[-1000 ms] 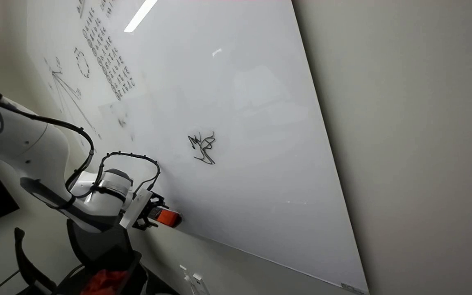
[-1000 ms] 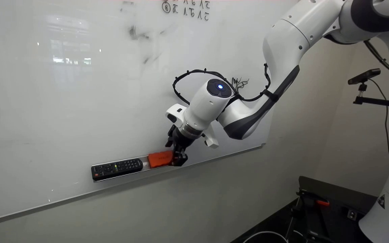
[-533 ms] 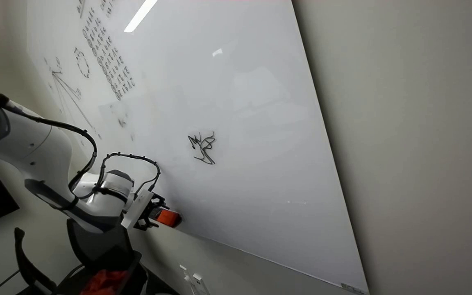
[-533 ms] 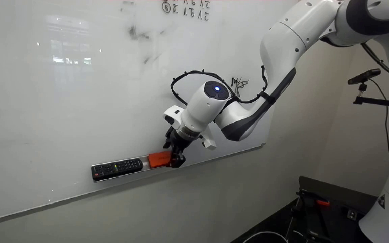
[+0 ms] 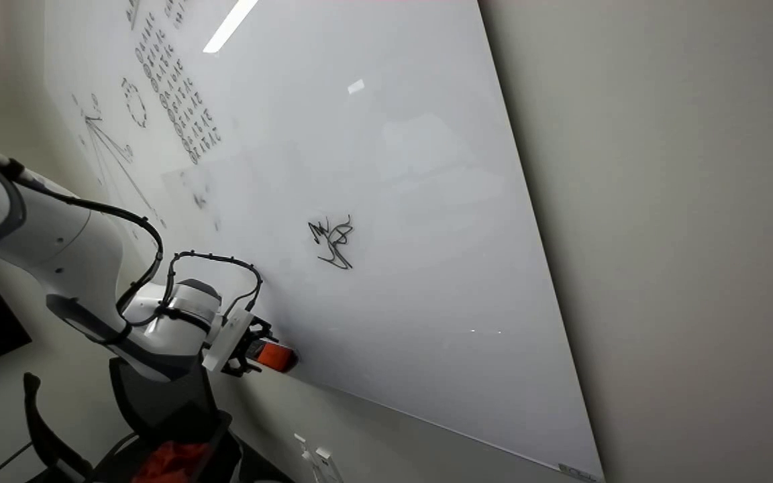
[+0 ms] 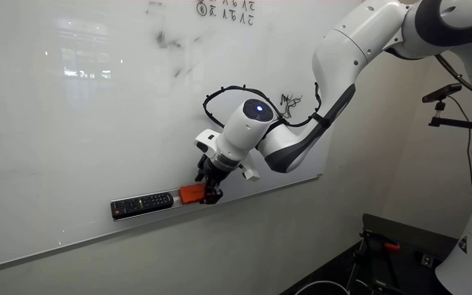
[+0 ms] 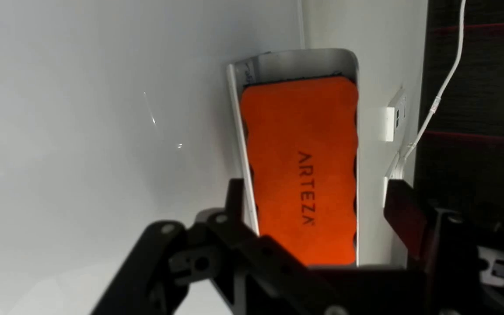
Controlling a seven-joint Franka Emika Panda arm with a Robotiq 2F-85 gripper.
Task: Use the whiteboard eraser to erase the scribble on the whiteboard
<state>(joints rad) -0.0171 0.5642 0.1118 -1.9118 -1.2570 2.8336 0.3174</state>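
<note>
The whiteboard eraser (image 7: 304, 131) is an orange block marked ARTEZA, lying in a narrow tray at the whiteboard's lower edge. It also shows in both exterior views (image 5: 276, 357) (image 6: 191, 193), partly covered by my gripper in one of them. My gripper (image 7: 316, 195) is open, one finger on the board side of the tray and one on the outer side; the eraser lies between and ahead of them, not clasped. The gripper shows in both exterior views (image 5: 262, 352) (image 6: 206, 189). The dark scribble (image 5: 334, 243) (image 6: 290, 105) is on the whiteboard (image 5: 427, 282) (image 6: 55, 155), above the tray.
A black remote (image 6: 141, 205) lies in the tray (image 7: 317, 61) beside the eraser. A wall socket (image 7: 394, 116) and a white cable (image 7: 449, 78) are below the board. A black chair (image 5: 165, 396) holds red cloth. A camera on a bracket (image 6: 441, 93) stands near the arm's base.
The arm and open gripper have shifted slightly, leftward along the tray in an exterior view, covering a little more of the eraser. The eraser, remote and scribble have not moved.
</note>
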